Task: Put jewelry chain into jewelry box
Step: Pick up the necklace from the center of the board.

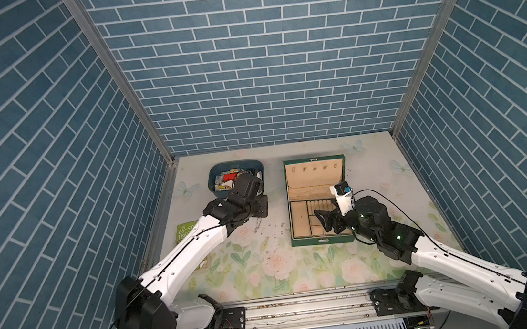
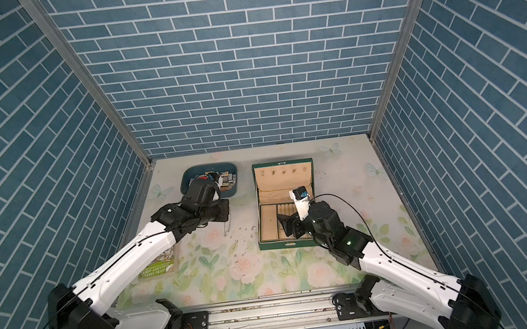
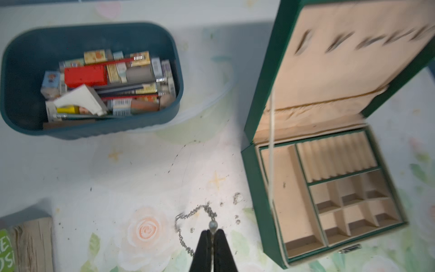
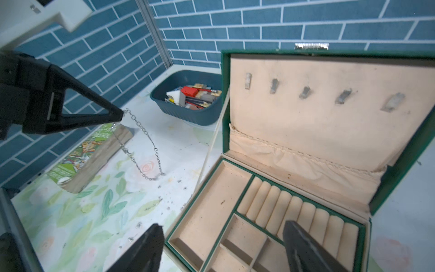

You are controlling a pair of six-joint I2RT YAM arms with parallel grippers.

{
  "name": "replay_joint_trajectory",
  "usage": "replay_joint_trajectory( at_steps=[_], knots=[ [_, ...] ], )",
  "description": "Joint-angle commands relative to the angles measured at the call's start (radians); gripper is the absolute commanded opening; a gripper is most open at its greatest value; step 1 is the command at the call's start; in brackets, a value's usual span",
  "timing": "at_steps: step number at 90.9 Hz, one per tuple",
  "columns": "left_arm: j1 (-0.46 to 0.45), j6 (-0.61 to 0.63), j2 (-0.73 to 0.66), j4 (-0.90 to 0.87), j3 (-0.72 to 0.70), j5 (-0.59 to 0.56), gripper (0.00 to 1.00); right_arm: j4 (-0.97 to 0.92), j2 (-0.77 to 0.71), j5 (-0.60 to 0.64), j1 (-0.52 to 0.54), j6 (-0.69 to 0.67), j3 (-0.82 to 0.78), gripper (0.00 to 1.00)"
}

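Transfer looks to be the step in hand: the left gripper is clenched on one end of the jewelry chain, whose tail seems to hang in the air beside the open jewelry box. The right gripper gapes empty above the box. The next move probably calls for carrying the chain over a compartment.

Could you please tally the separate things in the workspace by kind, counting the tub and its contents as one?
Jewelry chain: 1
Jewelry box: 1
Blue tub: 1
Book: 1
Total: 4
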Motion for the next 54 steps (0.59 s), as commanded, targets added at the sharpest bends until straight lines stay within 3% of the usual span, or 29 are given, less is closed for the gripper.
replay_joint_trajectory(
  at_steps=[1, 54],
  knots=[
    [-0.017, 0.031, -0.035, 0.001, 0.048, 0.021, 0.0, 0.15, -0.023, -0.071, 0.004, -0.041, -0.031, 0.84],
    [-0.116, 0.198, -0.038, 0.022, 0.274, 0.04, 0.0, 0.711, 0.207, -0.14, 0.085, -0.133, -0.103, 0.79]
  ],
)
